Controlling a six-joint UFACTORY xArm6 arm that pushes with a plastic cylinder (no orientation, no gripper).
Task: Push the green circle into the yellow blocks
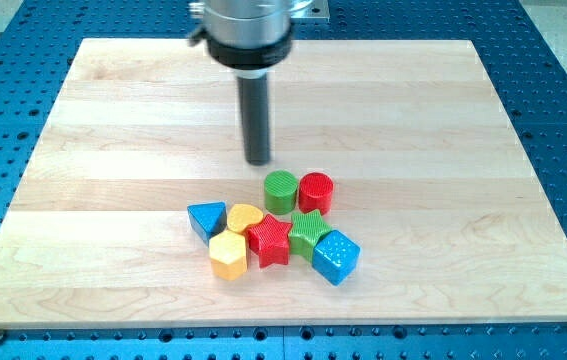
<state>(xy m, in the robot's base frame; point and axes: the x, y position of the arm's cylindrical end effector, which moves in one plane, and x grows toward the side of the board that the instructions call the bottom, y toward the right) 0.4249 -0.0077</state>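
Observation:
The green circle stands near the board's middle, touching the red circle on its right. The yellow heart lies just below and left of the green circle, and the yellow hexagon lies below the heart. My tip is on the board just above and slightly left of the green circle, a small gap away from it.
A blue triangle lies left of the yellow heart. A red star, a green star and a blue cube crowd below the green circle. The wooden board lies on a blue perforated table.

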